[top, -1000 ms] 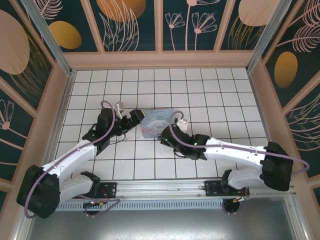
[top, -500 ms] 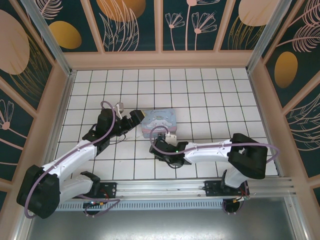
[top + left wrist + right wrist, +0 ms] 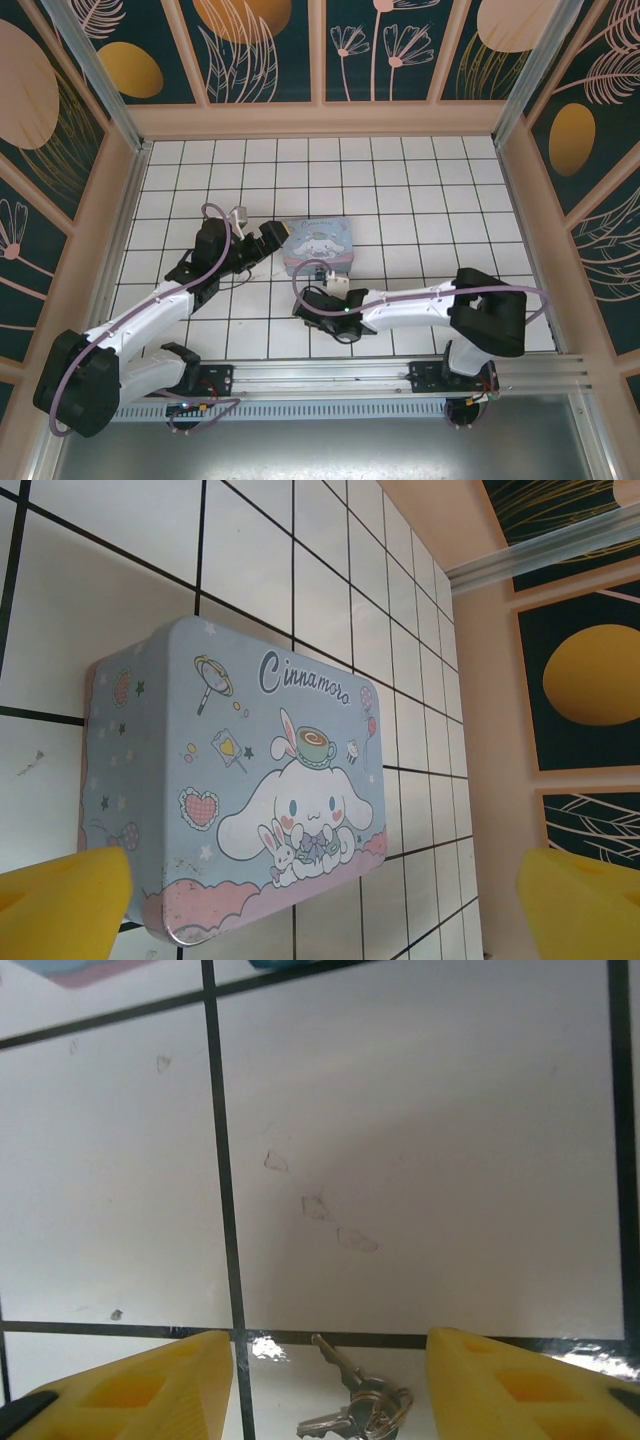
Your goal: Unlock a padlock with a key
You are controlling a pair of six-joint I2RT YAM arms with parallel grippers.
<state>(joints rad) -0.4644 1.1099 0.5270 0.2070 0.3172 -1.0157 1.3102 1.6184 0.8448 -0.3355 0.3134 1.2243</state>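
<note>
Right arm: reaches low and leftward across the tiled worktop (image 3: 420,190), forearm near level. The right pincer (image 3: 303,300) sits just on the near side of the Cinnamoroll tin (image 3: 318,243).

The key (image 3: 338,1362) lies flat on a white tile at a grid line. Its long axis runs diagonally, blade up-left in the wrist view, head on a ring (image 3: 378,1408) with other keys.

Right pincer: fingers spread wide, straddling the key, touching nothing.

Left pincer (image 3: 320,905): fingers wide apart, holding nothing, facing the tin's printed lid.

left tool (image 3: 272,236) beside box (image 3: 320,240) left edge | right tool (image 3: 300,301) near box, base side
</note>
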